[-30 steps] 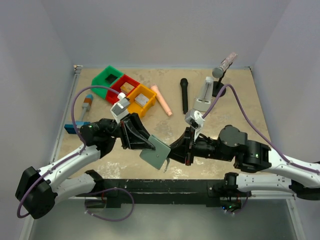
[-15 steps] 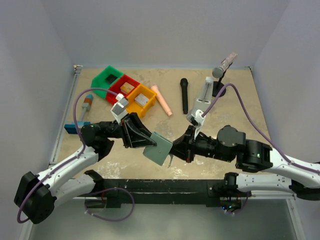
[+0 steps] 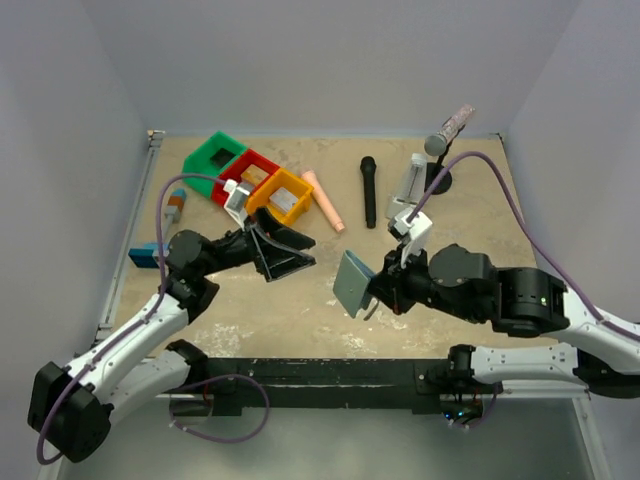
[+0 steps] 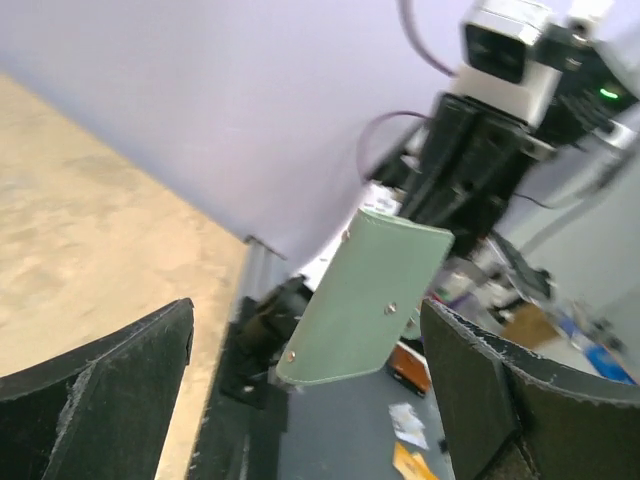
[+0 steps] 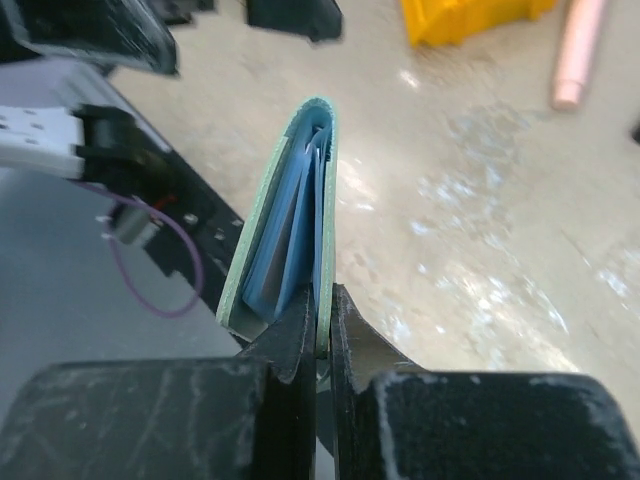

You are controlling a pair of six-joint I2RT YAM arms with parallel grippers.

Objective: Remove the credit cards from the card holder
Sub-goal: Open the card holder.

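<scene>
My right gripper [image 3: 378, 290] [image 5: 322, 300] is shut on one leaf of the card holder [image 3: 355, 282] [image 5: 285, 220], a pale teal bifold held upright in the air above the table's front middle. The right wrist view looks at its slightly parted edge, with blue pocket panels inside. The credit cards cannot be made out there. My left gripper [image 3: 293, 268] [image 4: 308, 320] stands wide open to the left of the holder, apart from it, with nothing between its fingers. The left wrist view has the card holder [image 4: 365, 300] hanging beyond the fingers.
Green [image 3: 220, 155], red [image 3: 250, 172] and yellow [image 3: 282, 198] bins sit at the back left. A pink cylinder [image 3: 323, 200] and a black microphone [image 3: 368, 190] lie mid-back, and a microphone on a stand [image 3: 440, 140] is back right. A blue block [image 3: 150, 255] lies at the left edge.
The left gripper let go of the card holder, opened wide and moved toward the back of the table. The right gripper carried the holder to the right and turned it more upright.
</scene>
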